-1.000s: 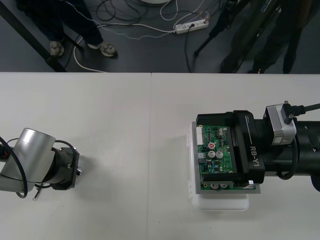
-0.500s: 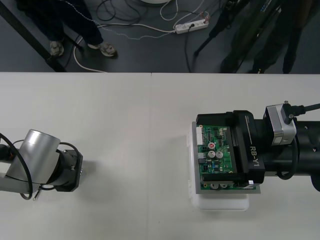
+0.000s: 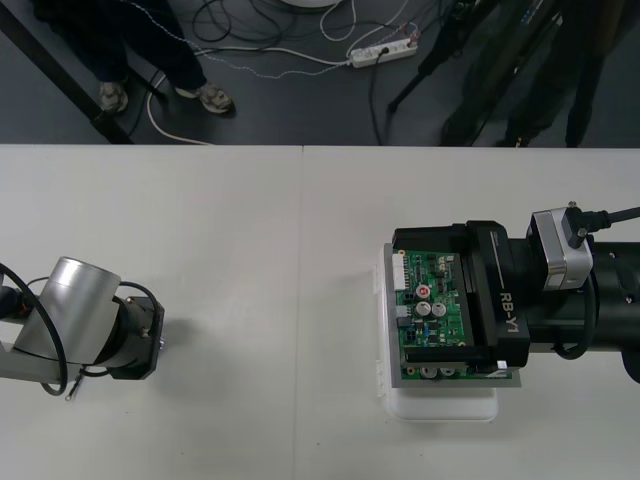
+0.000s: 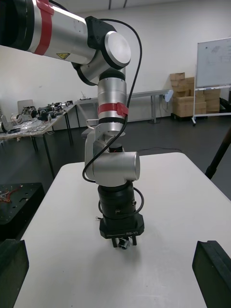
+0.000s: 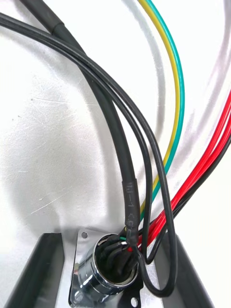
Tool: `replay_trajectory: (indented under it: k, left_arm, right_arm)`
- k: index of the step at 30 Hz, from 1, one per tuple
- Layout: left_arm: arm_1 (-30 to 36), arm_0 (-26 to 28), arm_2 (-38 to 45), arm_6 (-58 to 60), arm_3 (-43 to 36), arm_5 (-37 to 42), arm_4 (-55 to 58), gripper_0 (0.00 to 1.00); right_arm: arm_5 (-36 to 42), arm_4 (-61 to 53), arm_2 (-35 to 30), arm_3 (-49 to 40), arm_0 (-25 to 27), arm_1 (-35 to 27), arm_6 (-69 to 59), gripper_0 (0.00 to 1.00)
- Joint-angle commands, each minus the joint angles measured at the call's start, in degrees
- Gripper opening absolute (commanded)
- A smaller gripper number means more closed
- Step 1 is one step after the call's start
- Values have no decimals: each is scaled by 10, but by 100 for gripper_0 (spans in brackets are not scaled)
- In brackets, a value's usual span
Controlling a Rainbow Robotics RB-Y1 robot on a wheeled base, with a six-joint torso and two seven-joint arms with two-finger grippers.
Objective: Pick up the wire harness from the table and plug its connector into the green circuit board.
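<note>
Left wrist view: the wire harness [image 5: 131,192], a bundle of thin rubbery leads in black, red and green-and-yellow with one thicker black sleeve, runs away from the left gripper [image 5: 110,240] in loose curves over the plain pale table [image 5: 43,144]. Its round metal socket [image 5: 98,281], shiny with a flat square flange with screw holes, sits between the two black fingers [image 5: 41,269], which are closing in on it from either side. The leads crowd out of the socket's mouth, and one black loop droops in front of the finger on the other side. Seen from the right wrist view, the socket is just below that gripper, close over the table; whether it touches cannot be told. The left arm stands nearly upright there, silver links with red rings stacked above a dark wrist that points straight down. Well apart from it, in the front view, the right gripper [image 3: 415,297] reaches in level, its long black fingers spread wide and straddling the green circuit board [image 3: 437,300], one along each edge. The board, studded with small round capacitors, rests on a white base [image 3: 440,405].
</note>
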Motion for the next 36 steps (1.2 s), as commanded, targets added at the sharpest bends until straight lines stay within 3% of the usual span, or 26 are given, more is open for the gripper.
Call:
replay_trajectory:
  k: [1,2,5,23,30,36]
  left_arm:
    - [-9,11,1,-23,4,16,8,21]
    - [-9,12,5,-22,3,16,8,11]
    - [-9,25,19,-21,9,16,8,0]
    - [15,45,125,-21,64,16,75,0]
    - [37,45,181,-19,47,16,98,0]
    - [65,46,244,-19,26,16,183,0]
  right_arm:
    - [5,-2,-11,-20,4,-9,-7,100]
    - [5,-1,-11,-20,4,-9,-7,100]
    - [5,-2,-11,-20,6,-9,-6,100]
    - [5,-2,-12,-20,6,-9,-7,100]
    - [5,-2,-12,-20,6,-9,-6,100]
    - [5,-3,-12,-20,6,-9,-6,100]
